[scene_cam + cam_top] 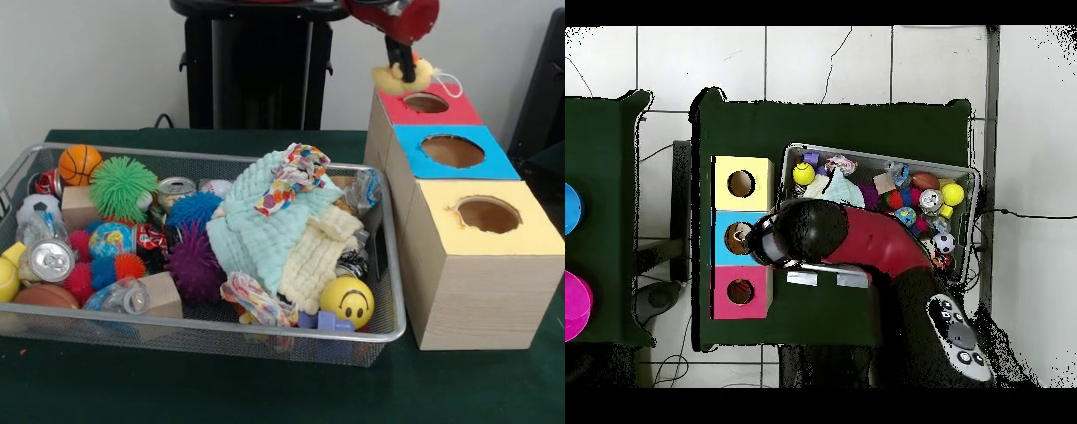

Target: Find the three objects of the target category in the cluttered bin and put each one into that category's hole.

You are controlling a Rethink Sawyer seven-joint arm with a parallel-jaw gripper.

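Observation:
My gripper hangs at the top right, shut on a small yellow plush toy with a white string loop. The toy is held high above the blue box's hole. Red box, blue box and yellow box stand in a row toward the camera, each with a round hole. From above, the arm reaches from the bin side across to the boxes and hides most of the gripper, but part of the toy shows.
The wire bin holds a heap of cloths, spiky balls, cans, a basketball, a smiley ball and wooden blocks. The bin's right wall stands close against the boxes.

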